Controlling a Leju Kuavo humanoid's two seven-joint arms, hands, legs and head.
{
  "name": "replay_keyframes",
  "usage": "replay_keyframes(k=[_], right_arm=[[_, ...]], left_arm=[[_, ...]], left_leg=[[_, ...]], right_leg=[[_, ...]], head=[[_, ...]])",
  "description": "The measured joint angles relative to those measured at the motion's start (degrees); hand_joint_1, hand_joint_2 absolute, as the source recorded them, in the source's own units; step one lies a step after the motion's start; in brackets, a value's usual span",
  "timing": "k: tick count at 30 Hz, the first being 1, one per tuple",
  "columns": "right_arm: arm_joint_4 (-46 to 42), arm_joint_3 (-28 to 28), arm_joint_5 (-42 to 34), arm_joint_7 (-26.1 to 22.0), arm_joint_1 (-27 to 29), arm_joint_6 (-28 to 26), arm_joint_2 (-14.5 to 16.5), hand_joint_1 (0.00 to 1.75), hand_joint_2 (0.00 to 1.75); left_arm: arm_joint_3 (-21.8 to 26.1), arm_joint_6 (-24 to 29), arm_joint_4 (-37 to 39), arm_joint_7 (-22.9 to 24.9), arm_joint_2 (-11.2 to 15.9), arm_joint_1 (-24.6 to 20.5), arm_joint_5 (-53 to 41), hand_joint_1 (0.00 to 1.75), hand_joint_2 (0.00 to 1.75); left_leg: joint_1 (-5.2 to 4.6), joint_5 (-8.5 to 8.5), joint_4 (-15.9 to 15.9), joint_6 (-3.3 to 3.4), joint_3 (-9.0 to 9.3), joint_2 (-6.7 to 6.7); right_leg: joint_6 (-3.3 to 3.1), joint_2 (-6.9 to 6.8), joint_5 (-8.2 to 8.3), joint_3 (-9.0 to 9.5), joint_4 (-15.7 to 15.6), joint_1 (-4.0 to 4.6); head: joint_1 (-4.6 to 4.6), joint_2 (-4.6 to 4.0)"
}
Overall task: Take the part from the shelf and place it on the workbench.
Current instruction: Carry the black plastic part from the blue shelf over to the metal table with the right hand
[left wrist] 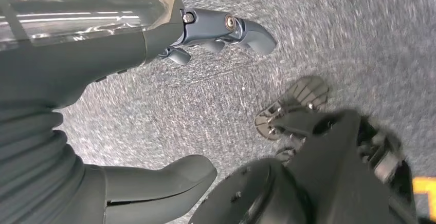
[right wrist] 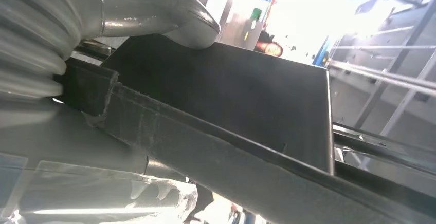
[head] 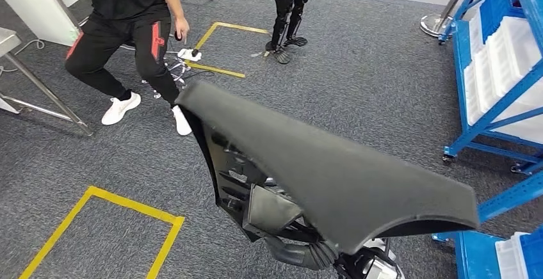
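We see the part (head: 333, 176), a large dark curved panel with a ribbed underside, held up over the grey carpet (head: 358, 68); it hides most of our right hand (head: 301, 250), whose thumb (right wrist: 190, 26) presses on the panel's face in the right wrist view, so the hand grips it. Our left hand (left wrist: 154, 106) hangs with fingers (left wrist: 226, 29) and thumb apart, holding nothing. A person (head: 128, 42), cut off at the chest, sits with knees bent. The blue shelf (head: 493, 68) stands at right, partly out of frame.
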Motion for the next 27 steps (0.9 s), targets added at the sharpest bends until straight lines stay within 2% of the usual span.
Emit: replay_keyframes(k=[1, 2, 5, 6, 9, 10, 11, 12, 13, 14, 15, 17, 18, 20, 21, 22, 23, 24, 25, 26, 27], right_arm=[[0.1, 0.0, -0.2, 0.1, -0.2, 0.4, 0.1, 1.75, 1.75], [0.3, 0.0, -0.5, 0.1, -0.3, 0.7, 0.2, 1.75, 1.75], [0.6, -0.1, -1.2, -0.1, -0.6, 1.2, 0.2, 1.75, 1.75], [0.6, -0.1, -1.3, -0.1, -0.6, 1.2, 0.2, 1.75, 1.75], [0.6, -0.2, -1.4, -0.1, -0.6, 1.2, 0.2, 1.75, 1.75], [0.8, -0.4, -1.5, -0.2, -0.5, 1.3, 0.1, 1.75, 1.75], [1.0, -0.7, -1.6, -0.3, -0.5, 1.3, 0.0, 1.75, 1.75], [1.3, -1.0, -1.7, -0.4, -0.5, 1.5, -0.1, 1.75, 1.75], [1.5, -1.4, -1.8, -0.5, -0.5, 1.7, -0.3, 1.75, 1.75], [1.6, -1.6, -1.9, -0.5, -0.7, 1.9, -0.3, 1.75, 1.75], [1.7, -1.8, -2.0, -0.4, -1.1, 2.0, -0.3, 1.75, 1.75], [1.8, -2.2, -2.0, -0.1, -1.8, 2.1, -0.1, 1.75, 1.75], [1.8, -2.3, -1.9, 0.1, -2.2, 2.1, 0.0, 1.75, 1.75], [1.8, -2.7, -1.7, 0.1, -2.5, 1.9, 0.3, 1.75, 1.75], [1.8, -2.8, -1.7, 0.2, -2.6, 1.8, 0.3, 1.75, 1.75], [1.8, -3.0, -1.7, 0.2, -2.6, 1.8, 0.4, 1.75, 1.75], [1.9, -3.1, -1.7, 0.2, -2.6, 1.8, 0.4, 1.75, 1.75], [1.9, -3.2, -1.7, 0.2, -2.6, 1.7, 0.4, 1.75, 1.75], [2.0, -3.2, -1.7, 0.2, -2.6, 1.7, 0.4, 1.75, 1.75], [2.0, -3.3, -1.7, 0.2, -2.6, 1.7, 0.5, 1.75, 1.75], [2.0, -3.4, -1.7, 0.2, -2.6, 1.7, 0.6, 1.75, 1.75]], left_arm=[[0.2, 0.1, 0.1, -0.1, -0.1, 0.2, 0.2, 0.00, 1.75], [0.4, 0.2, 0.2, -0.1, -0.3, 0.5, 0.2, 0.00, 1.75], [0.5, 0.3, 0.4, -0.1, -0.9, 0.9, 0.0, 0.00, 1.75], [0.5, 0.3, 0.4, -0.1, -0.9, 0.9, 0.0, 0.00, 1.75], [0.5, 0.3, 0.4, -0.1, -1.0, 0.8, 0.0, 0.00, 1.75], [0.6, 0.3, 0.4, -0.1, -1.2, 0.8, -0.1, 0.00, 1.75], [0.6, 0.3, 0.4, 0.0, -1.6, 0.9, -0.2, 0.00, 1.75], [0.6, 0.3, 0.4, 0.1, -2.0, 0.9, -0.4, 0.00, 1.75], [0.7, 0.3, 0.4, 0.3, -2.3, 0.9, -0.4, 0.00, 1.75], [0.9, 0.3, 0.4, 0.5, -2.5, 0.9, -0.3, 0.00, 1.75], [1.1, 0.3, 0.4, 0.7, -2.6, 0.9, 0.0, 0.00, 1.75], [1.5, 0.3, 0.4, 1.0, -2.7, 1.1, 0.4, 0.00, 1.75], [1.7, 0.3, 0.4, 1.1, -2.7, 1.2, 0.4, 0.00, 1.75], [1.8, 0.1, 0.4, 1.3, -2.7, 1.2, 0.3, 0.00, 1.75], [1.9, 0.0, 0.4, 1.4, -2.8, 1.2, 0.3, 0.00, 1.75], [1.9, -0.1, 0.4, 1.4, -2.8, 1.1, 0.3, 0.00, 1.75], [2.0, 0.0, 0.4, 1.4, -2.9, 1.1, 0.3, 0.00, 1.75], [2.0, 0.0, 0.4, 1.4, -2.9, 1.1, 0.3, 0.00, 1.75], [2.0, 0.0, 0.4, 1.4, -2.9, 1.1, 0.3, 0.00, 1.75], [2.1, 0.0, 0.4, 1.4, -2.9, 1.2, 0.3, 0.00, 1.75], [2.2, 0.0, 0.4, 1.5, -2.9, 1.2, 0.2, 0.00, 1.75]], left_leg=[[0.06, 0.23, -0.5, 0.15, 0.33, -0.76], [0.22, 0.54, -1.1, 0.22, 0.79, -1.46], [0.87, 1.44, -2.6, 0.53, 1.90, -3.00], [0.94, 1.51, -2.6, 0.64, 1.92, -3.20], [0.97, 1.52, -2.6, 0.63, 1.88, -3.42], [1.02, 1.51, -2.6, 0.61, 1.83, -4.25], [1.22, 1.44, -2.5, 0.39, 1.85, -5.76], [1.43, 1.31, -2.3, 0.05, 1.81, -7.44], [1.53, 1.05, -1.9, -0.43, 1.69, -9.16], [1.61, 0.83, -1.5, -0.95, 1.52, -10.27], [1.59, 0.70, -1.2, -1.31, 1.27, -10.77], [1.79, 0.67, -1.1, -1.82, 0.89, -11.51], [1.89, 0.51, -0.9, -2.02, 0.74, -11.05], [1.92, -1.30, 2.1, -2.46, -0.72, -8.12], [1.90, -2.98, 5.4, -2.66, -2.35, -6.19], [1.94, -4.84, 9.4, -2.82, -4.49, -4.90], [1.99, -6.21, 13.1, -2.89, -6.52, -4.29], [2.02, -6.72, 15.5, -2.86, -7.90, -4.01], [1.99, -6.13, 15.7, -2.69, -8.17, -3.88], [1.90, -4.55, 13.5, -2.35, -7.16, -3.65], [1.67, -2.59, 9.9, -1.78, -5.26, -2.86]], right_leg=[[0.24, -0.42, -0.13, 0.21, -0.1, 0.01], [0.49, 0.03, -0.34, 0.37, 0.1, 0.01], [0.74, 4.32, -2.01, -0.86, 3.4, -0.16], [0.68, 5.03, -2.43, -1.31, 4.3, -0.19], [0.62, 5.31, -2.86, -1.85, 5.3, -0.20], [0.71, 5.63, -3.86, -3.67, 8.6, -0.33], [1.40, 6.17, -3.27, -4.21, 8.7, -0.66], [2.26, 7.38, -2.22, -4.21, 7.6, -1.15], [2.96, 8.49, -0.89, -3.82, 5.8, -1.57], [3.38, 9.28, 1.16, -2.00, 1.4, -1.87], [3.08, 9.76, 1.65, -1.44, 0.1, -1.93], [2.03, 8.93, 1.79, -1.33, 0.0, -1.83], [1.66, 8.47, 1.82, -1.26, 0.0, -1.83], [0.86, 7.37, 1.78, -1.06, -0.1, -1.87], [0.55, 6.75, 1.66, -1.00, -0.1, -1.68], [0.27, 6.07, 1.53, -0.97, -0.1, -1.50], [0.09, 5.34, 1.41, -0.96, -0.1, -1.31], [-0.05, 4.61, 1.30, -0.93, -0.1, -1.14], [-0.14, 3.92, 1.18, -0.86, -0.1, -0.98], [-0.21, 3.27, 1.05, -0.72, -0.1, -0.81], [-0.23, 2.67, 0.90, -0.53, -0.1, -0.67]], head=[[-0.03, 0.00], [-0.03, 0.00], [-0.01, 0.00], [-0.02, 0.00], [0.03, 0.00], [0.06, 0.00], [0.09, 0.00], [0.15, 0.00], [0.18, 0.00], [0.20, 0.00], [0.22, 0.00], [0.20, 0.00], [0.21, 0.00], [-0.07, 0.00], [-0.19, 0.00], [-0.33, 0.00], [-0.32, 0.00], [-0.33, 0.00], [-0.33, 0.00], [-0.33, 0.00], [-0.33, 0.00]])
